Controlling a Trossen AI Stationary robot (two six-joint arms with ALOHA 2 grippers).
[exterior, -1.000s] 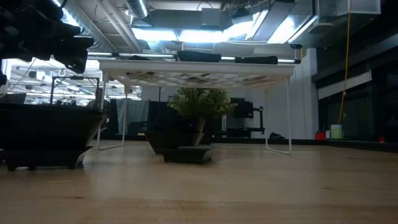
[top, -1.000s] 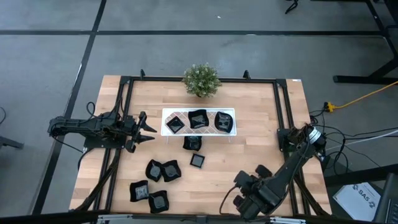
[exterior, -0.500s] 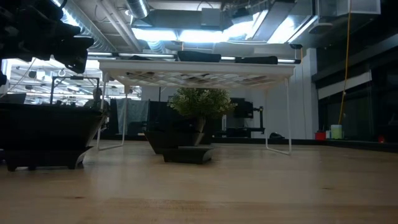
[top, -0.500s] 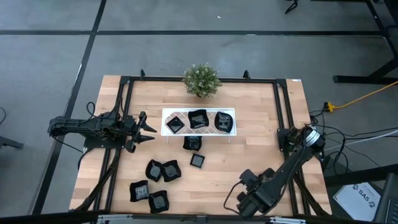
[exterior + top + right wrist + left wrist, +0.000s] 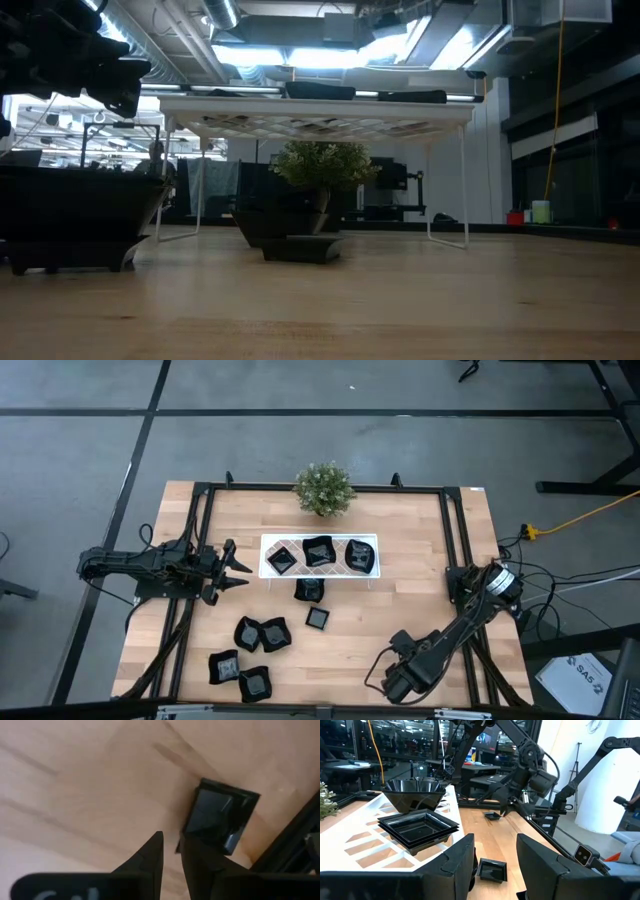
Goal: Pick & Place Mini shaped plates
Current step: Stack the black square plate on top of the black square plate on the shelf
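Three mini shaped plates (image 5: 318,552) sit on the raised white tray (image 5: 266,542). Several more lie on the table in front of it (image 5: 309,589) and toward the near left (image 5: 260,633). My right gripper (image 5: 390,682) points steeply down near the table's near edge, right of centre. Its fingers (image 5: 171,836) are open by a narrow gap, with wood showing between them. One black glossy plate (image 5: 220,817) lies on the wood just beyond them. The arm hides this plate in the high view. My left gripper (image 5: 243,567) waits open and level, left of the tray. My right gripper comes from above, slanting. One fingertip (image 5: 187,845) stands in front of the plate's near corner (image 5: 186,831). I cannot tell whether it touches the plate. The plate rests flat on the table.
A small potted plant (image 5: 324,488) stands behind the tray at the far edge. A black frame rail (image 5: 300,845) runs close beside the plate at the right gripper. Bare wood lies between the tray and the right arm.
My right gripper has sunk toward the table near its near edge. It has tipped to point more steeply down and rolled a little. The gap between its fingers looks unchanged. The plates have stayed put.
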